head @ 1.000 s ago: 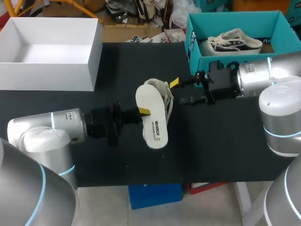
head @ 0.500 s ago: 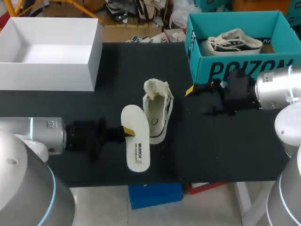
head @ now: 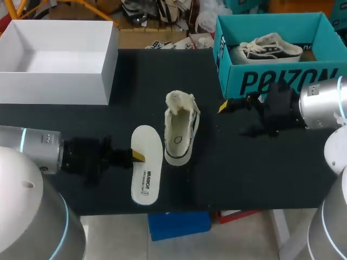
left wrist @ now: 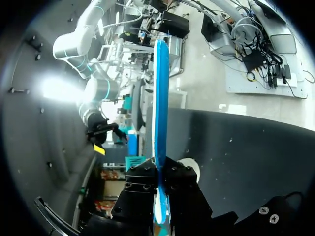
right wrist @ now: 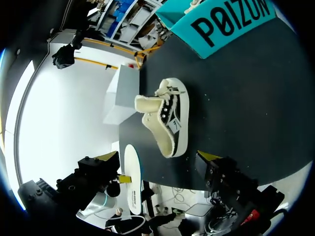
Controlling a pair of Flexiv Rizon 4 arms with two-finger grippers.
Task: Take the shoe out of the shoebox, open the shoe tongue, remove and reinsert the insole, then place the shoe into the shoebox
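1. Left gripper (head: 136,157): comes in low from the left, near the front edge of the table (head: 244,173). It is clenched on item 2, and the left wrist view shows the sheet edge-on between its black fingers.

2. Insole (head: 147,168): out of the shoe, held by one long edge about halfway along. The top is white with print, the underside blue. It is held level just beside item 3, on that item's left; it is clear of the tabletop. Judged thin, very light and floppy. Held by one edge, the free ends are likely to sag, so a pinch nearer the heel with the toe leading should feed it in more cleanly.

3. Shoe (head: 179,138): a cream low sneaker with a black side, standing on its sole at mid-table, out of the box. The tongue (head: 179,100) is folded open toward the far end and the cavity is bare. Judged light, with a soft upper and a stiff rubber sole. The heel collar or side wall looks the firmest place to hold.

4. Right gripper (head: 230,118): to the right of item 3 and apart from it, fingers spread, holding nothing.

5. Teal shoebox (head: 271,81): far right, open, containing another sneaker (head: 268,47).

6. White box (head: 54,86): far left, open.
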